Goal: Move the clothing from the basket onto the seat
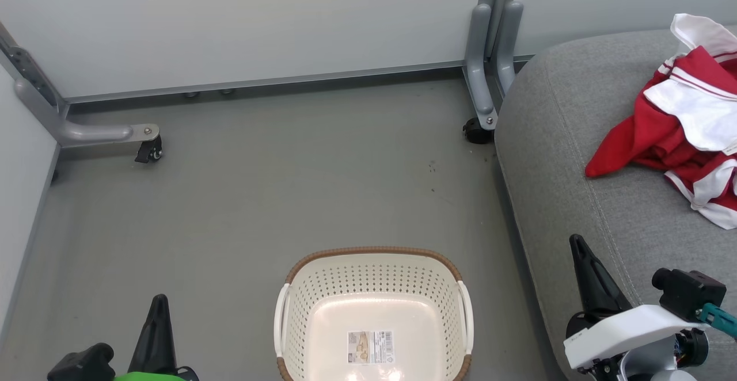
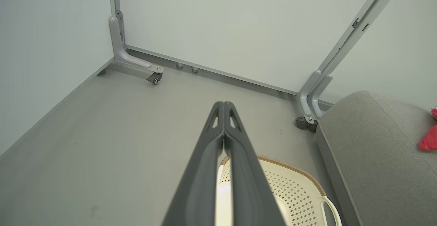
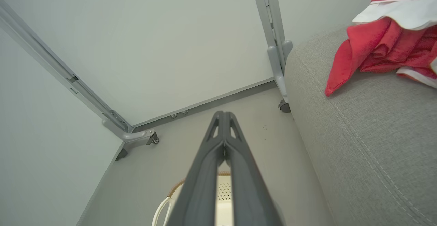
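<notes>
Red cloth with white stripes and panels, the clothing [image 1: 645,133], lies heaped on the seat [image 1: 576,185], beyond the basket [image 1: 374,251] and to its right, well apart from it. The heap runs off the edge of the head view, so I cannot count the garments in it. Inside the basket I find bare cream plastic and a printed label [image 1: 370,347] on the bottom, with no fabric against the perforated walls that I can see. My judgement is that the transfer is done and the step in hand is the close-out. The next move calls for no further grasp: I would hold both arms clear of the basket rim, and at most look over the near part of the basket, which the head view cuts off. The left gripper [image 1: 159,301] stands to the left of the basket above the floor [image 1: 259,197]. Its fingers [image 2: 201,171] are pressed together at the tips, nothing between them, touching nothing. The right gripper [image 1: 576,243] stands to the right of the basket, at the near edge of the seat. Its fingers [image 3: 201,171] are likewise pressed together, empty and well short of the clothing.
</notes>
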Controlling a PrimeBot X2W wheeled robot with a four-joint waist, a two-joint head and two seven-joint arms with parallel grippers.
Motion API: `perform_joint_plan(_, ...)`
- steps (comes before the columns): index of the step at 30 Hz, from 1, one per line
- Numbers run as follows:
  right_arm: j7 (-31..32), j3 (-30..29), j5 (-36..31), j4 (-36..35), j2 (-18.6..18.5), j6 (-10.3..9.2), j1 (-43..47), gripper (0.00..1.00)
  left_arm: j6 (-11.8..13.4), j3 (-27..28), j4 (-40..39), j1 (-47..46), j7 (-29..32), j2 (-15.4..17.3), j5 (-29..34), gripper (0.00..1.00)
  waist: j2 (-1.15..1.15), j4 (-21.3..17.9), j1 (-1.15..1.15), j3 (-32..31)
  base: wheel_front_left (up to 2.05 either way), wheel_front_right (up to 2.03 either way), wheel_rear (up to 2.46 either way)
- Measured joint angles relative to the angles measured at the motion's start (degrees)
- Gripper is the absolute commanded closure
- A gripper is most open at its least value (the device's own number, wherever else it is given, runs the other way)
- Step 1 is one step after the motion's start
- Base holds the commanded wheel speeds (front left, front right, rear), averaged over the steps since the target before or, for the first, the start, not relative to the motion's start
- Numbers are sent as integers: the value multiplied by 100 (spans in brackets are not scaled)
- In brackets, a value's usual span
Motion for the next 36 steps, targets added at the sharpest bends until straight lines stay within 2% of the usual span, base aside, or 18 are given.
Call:
perform_joint_plan(16,62,-44,1557,345,-91,0,-225,100,-98,185,96,-278,382,-121,-1395,100,0,18,0,-31,0,0,0)
perform_joint_plan(36,179,-133,3103,697,-121,-1,-461,100,-208,372,219,-555,767,-205,-2807,100,0,41,0,-69,0,0,0)
